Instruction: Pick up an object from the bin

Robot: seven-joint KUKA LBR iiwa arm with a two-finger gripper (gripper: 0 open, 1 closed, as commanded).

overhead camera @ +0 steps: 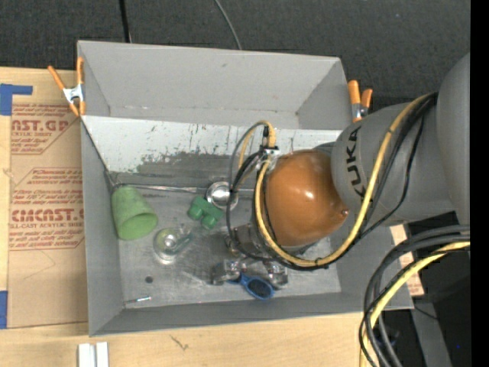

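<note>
1. The claw [246, 264] hangs low under the arm's orange cover [299, 197], near the bin's front wall. A blue ring [258, 285] lies right at its lower end. I can't tell if they touch, nor whether the claw is wide or narrow.
2. The grey bin [206, 79] has a scuffed floor. To the left, apart from the ring, lie a green cup [131, 212], a clear bulb [168, 243] and a small green piece [204, 211].
3. The ring is small, glossy blue and oval.
</note>
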